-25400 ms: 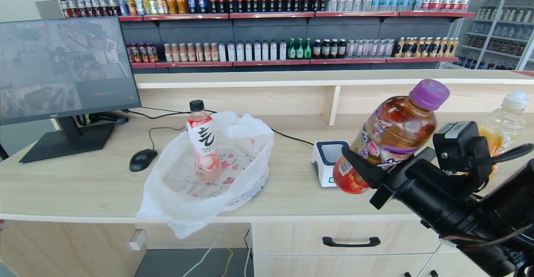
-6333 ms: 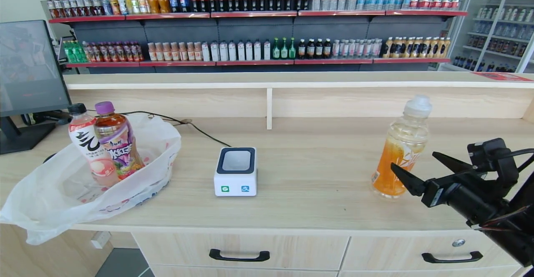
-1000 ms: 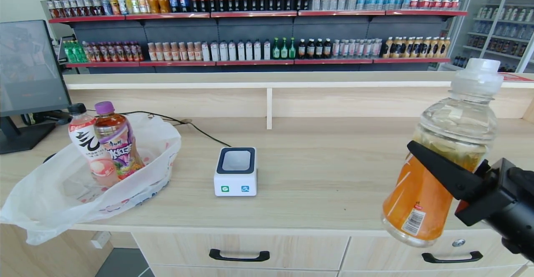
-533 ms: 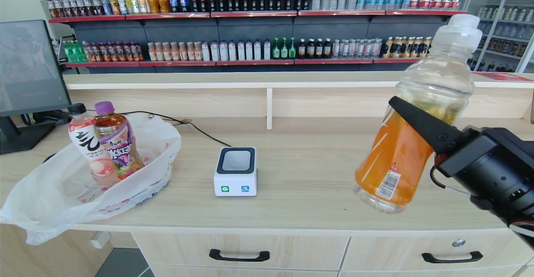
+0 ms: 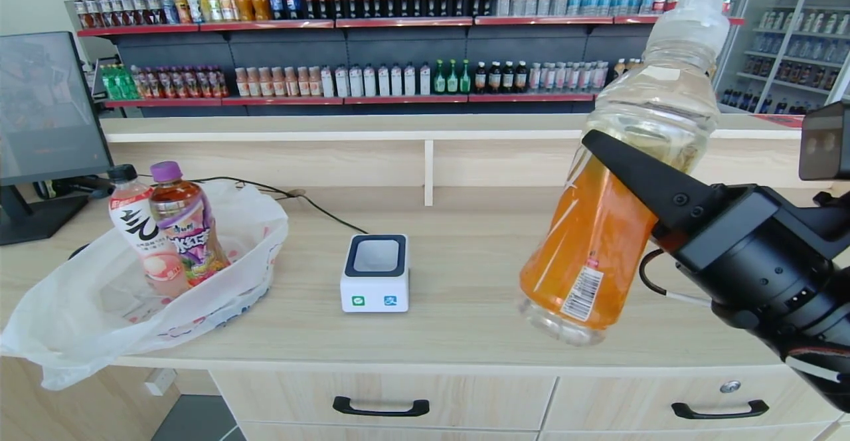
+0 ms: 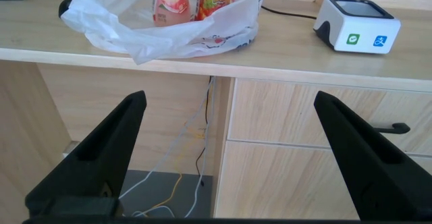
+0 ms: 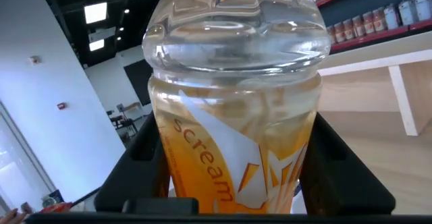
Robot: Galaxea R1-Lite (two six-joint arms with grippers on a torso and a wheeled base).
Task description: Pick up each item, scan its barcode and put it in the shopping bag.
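Observation:
My right gripper (image 5: pixel 637 175) is shut on an orange drink bottle (image 5: pixel 617 202) with a clear cap, held tilted in the air above the right part of the counter, its barcode (image 5: pixel 582 293) facing the camera. The right wrist view shows that bottle (image 7: pixel 236 136) close up between the black fingers (image 7: pixel 145 156). The white barcode scanner (image 5: pixel 376 272) sits mid-counter, left of the bottle. At the left, a white shopping bag (image 5: pixel 86 308) holds a pink bottle (image 5: pixel 143 232) and a purple-capped bottle (image 5: pixel 186 225). My left gripper (image 6: pixel 229 150) hangs open below the counter edge, facing the drawers.
A monitor (image 5: pixel 46 109) stands at the far left, its cable running behind the bag. A raised wooden ledge (image 5: pixel 425 125) backs the counter, with drink shelves beyond. Drawers with black handles (image 5: pixel 380 406) sit under the counter. The left wrist view shows the bag (image 6: pixel 169 28) and scanner (image 6: pixel 358 25) on top.
The right gripper has carried the orange bottle up and to the left, toward the scanner. The bag, the pink bottle and the scanner stay put.

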